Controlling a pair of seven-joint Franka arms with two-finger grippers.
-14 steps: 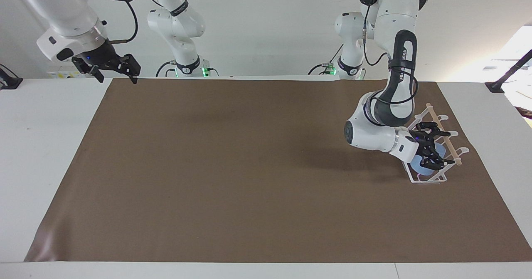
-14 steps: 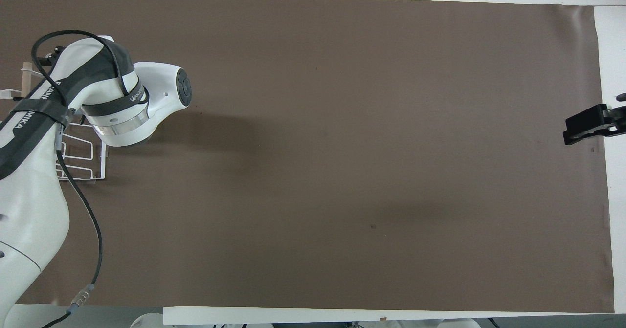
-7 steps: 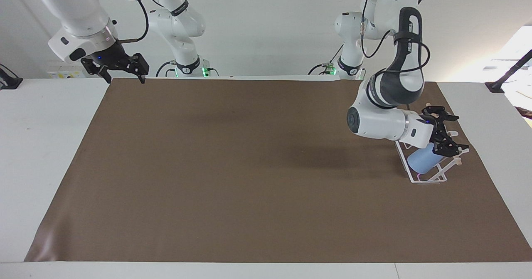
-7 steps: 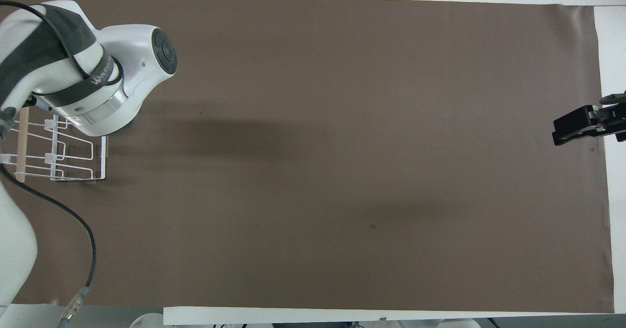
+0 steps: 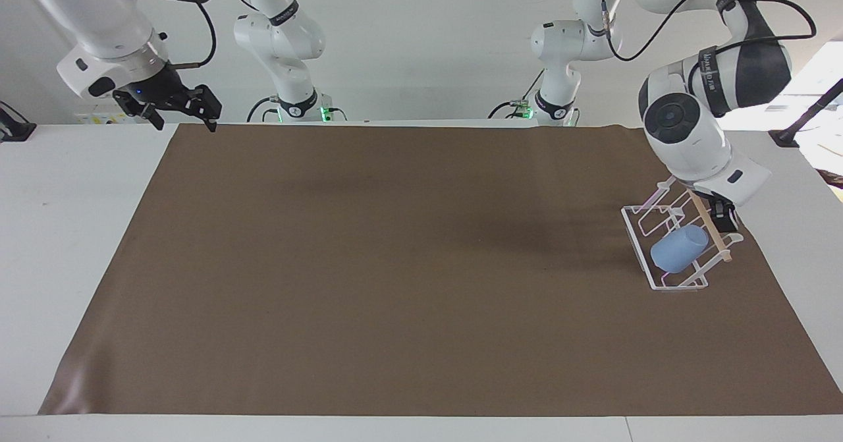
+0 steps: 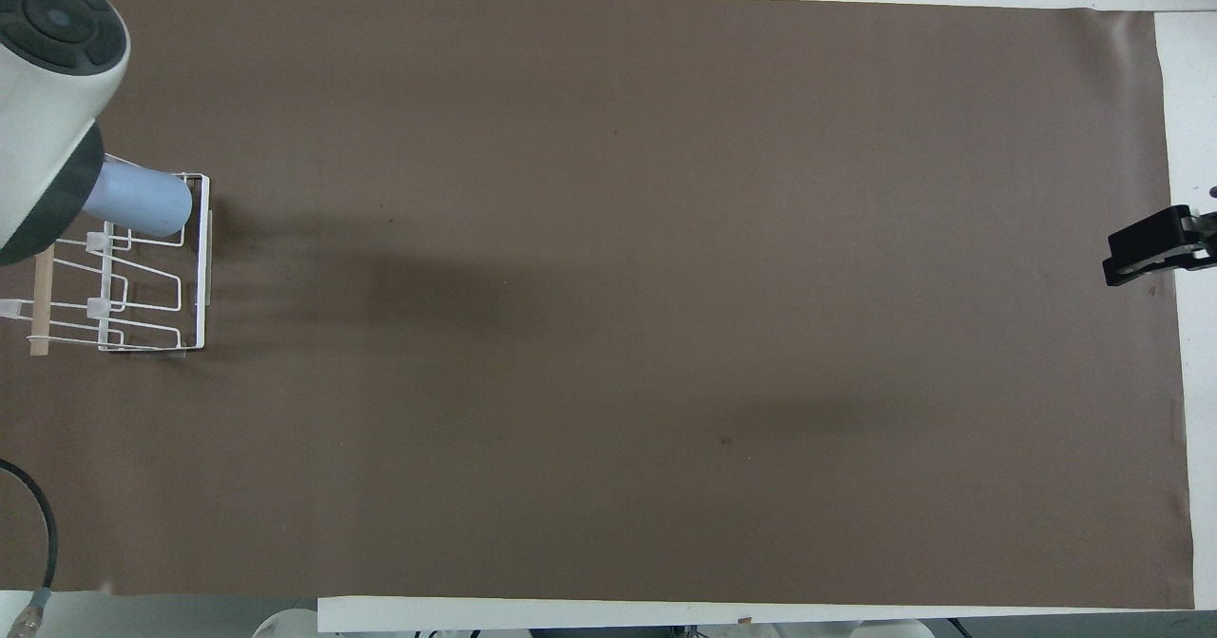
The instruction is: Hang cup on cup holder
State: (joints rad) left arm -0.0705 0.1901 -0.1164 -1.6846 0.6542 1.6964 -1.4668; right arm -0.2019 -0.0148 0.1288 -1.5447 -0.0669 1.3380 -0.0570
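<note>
Cup (image 5: 678, 248) lies slanted on a rack (image 5: 633, 231) prong, free, its length sloping downward. Left gripper (image 5: 723, 217), nearest, fingers unreadable, hovers over the dowel; right gripper (image 5: 176, 106) waits spread.

1. The left arm comes down from its base and bends sharply at the wrist, the forearm pointing downward.
2. The left gripper (image 5: 723, 214) is mostly hidden under its own wrist; only a dark part shows below the white flange.
3. The right arm waits, raised and angled downward.
4. The right gripper (image 5: 178, 114) hangs in the air with its fingers spread apart, nothing between them.
</note>
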